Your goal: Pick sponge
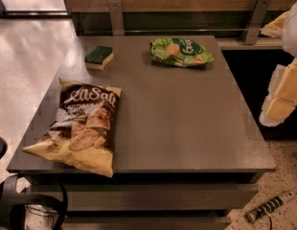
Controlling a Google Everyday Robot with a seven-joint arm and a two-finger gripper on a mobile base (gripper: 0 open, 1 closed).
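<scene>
Item 1, nearest the camera: dark looped strap or cable [25, 202], lower left, below the front edge of the desk [187, 119]; identity uncertain.

Item 2: striped power strip [270, 206] on the speckled floor, lower right, off the desk.

Item 3: large brown and yellow chip bag [81, 128]; lies flat at the near left of the desk, bottom corner close to the front edge; not the task's thing.

Item 4: green snack bag [181, 51]; crinkled, lying at the far side of the desk, centre to right; well apart from item 5.

Item 5: sponge [99, 57]; small block, dark green top over pale yellow foam; sits green side up at the far left corner of the desk, near the left edge; nothing touching it, bare desk on all sides; long axis appears to run roughly across the view with a slight skew, though the block is nearly square from here.

Item 6: end effector [282, 95]; pale white and yellow parts at the right edge of the view, beyond the right side of the desk and above it; cut by the frame; spread wide open; holding nothing that shows.

Governing relation: sponge lies to the left of the end effector and farther back, with the whole desk between them; judged, the reach must cross leftward and pass in front of or over item 4; approach not yet begun.
</scene>
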